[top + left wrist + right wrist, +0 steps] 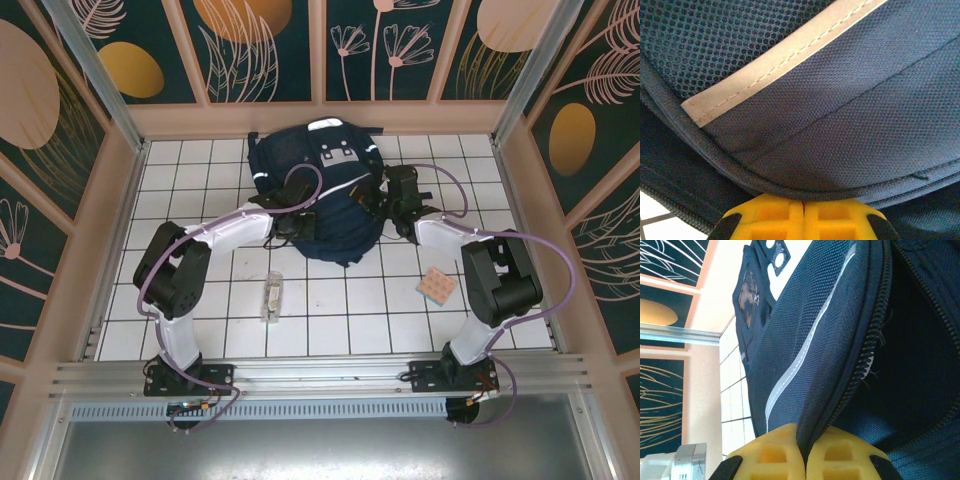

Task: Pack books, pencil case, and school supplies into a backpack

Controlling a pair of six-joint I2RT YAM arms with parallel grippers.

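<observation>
The navy backpack (320, 185) lies at the back middle of the tiled table, its zipped mouth gaping toward the right. My left gripper (290, 222) is at its near left side. In the left wrist view the yellow fingers (775, 217) are pressed together, and the backpack's piped edge (805, 187) runs across the tips of the gripper (803, 200). My right gripper (805, 442) is shut on the zippered rim (840, 390) of the opening, at the bag's right side (395, 200). A clear oblong box (272, 295) and a pinkish dotted pad (436, 286) lie loose. The books and pencil case are out of view.
Wooden walls (110, 230) and metal posts enclose the white tiled table (340, 320). The clear box sits between the arms near the front. The pad lies close to the right arm's elbow (495, 275).
</observation>
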